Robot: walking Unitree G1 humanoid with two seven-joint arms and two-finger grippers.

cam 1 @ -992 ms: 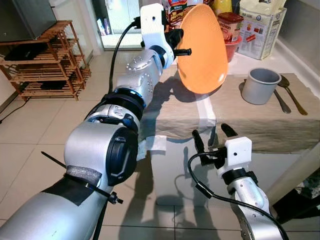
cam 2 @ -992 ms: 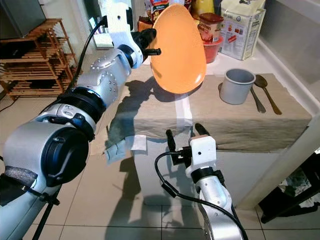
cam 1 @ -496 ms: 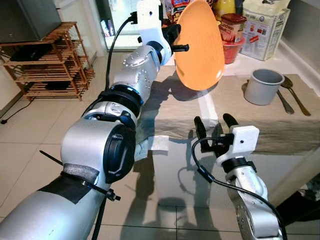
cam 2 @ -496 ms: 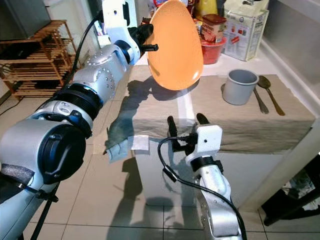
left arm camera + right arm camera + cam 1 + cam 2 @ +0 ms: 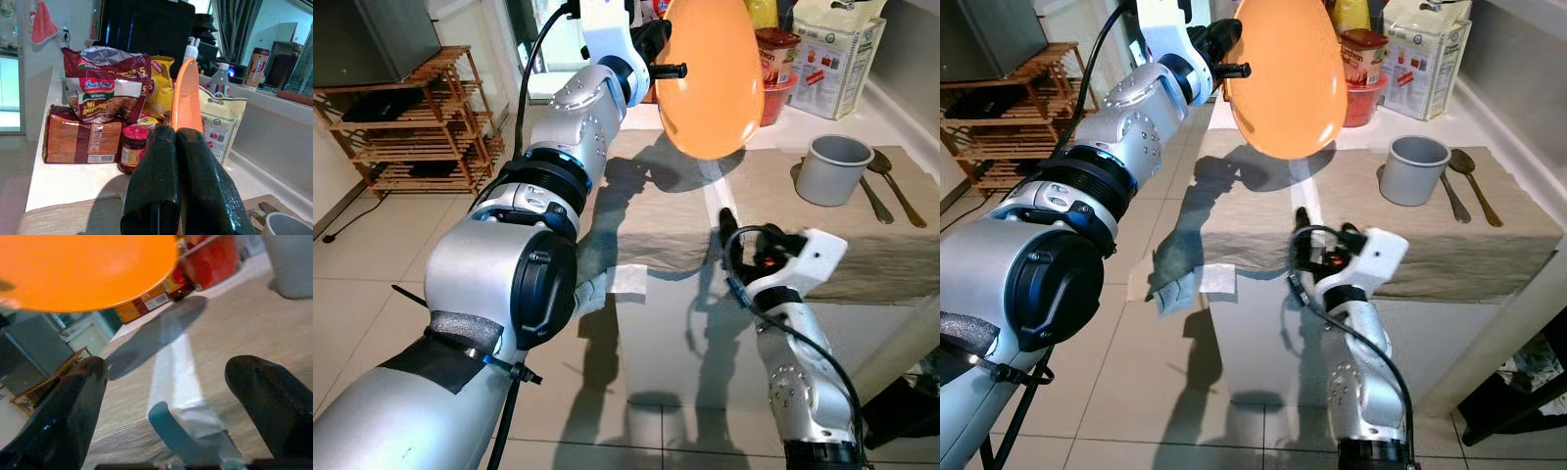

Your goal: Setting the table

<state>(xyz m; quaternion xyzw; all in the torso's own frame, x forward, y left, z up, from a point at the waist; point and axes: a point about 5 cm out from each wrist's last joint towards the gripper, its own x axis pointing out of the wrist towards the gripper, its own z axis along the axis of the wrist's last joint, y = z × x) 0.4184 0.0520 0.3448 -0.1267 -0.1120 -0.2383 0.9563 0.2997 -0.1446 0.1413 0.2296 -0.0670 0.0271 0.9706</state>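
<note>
An orange plate (image 5: 715, 78) hangs tilted on edge above the far left part of the cloth-covered table (image 5: 862, 250). My left gripper (image 5: 658, 59) is shut on its rim; in the left wrist view the plate (image 5: 187, 98) shows edge-on between the closed fingers (image 5: 154, 186). A grey cup (image 5: 832, 166), a spoon and a fork (image 5: 886, 191) sit on the table's right side. My right gripper (image 5: 166, 367) is open at the table's front edge, low in front of the white tape strip (image 5: 178, 362), with nothing between its fingers.
Food packs, a red tub (image 5: 773, 88) and a white bag (image 5: 832, 54) crowd the counter behind the table. A wooden shelf (image 5: 411, 117) stands at the left. A pale rag (image 5: 617, 282) hangs off the table's front left corner. A wall runs along the right.
My right arm has risen and reached forward to the table's front edge, its wrist rolled over. The left arm has carried the plate slightly higher.
</note>
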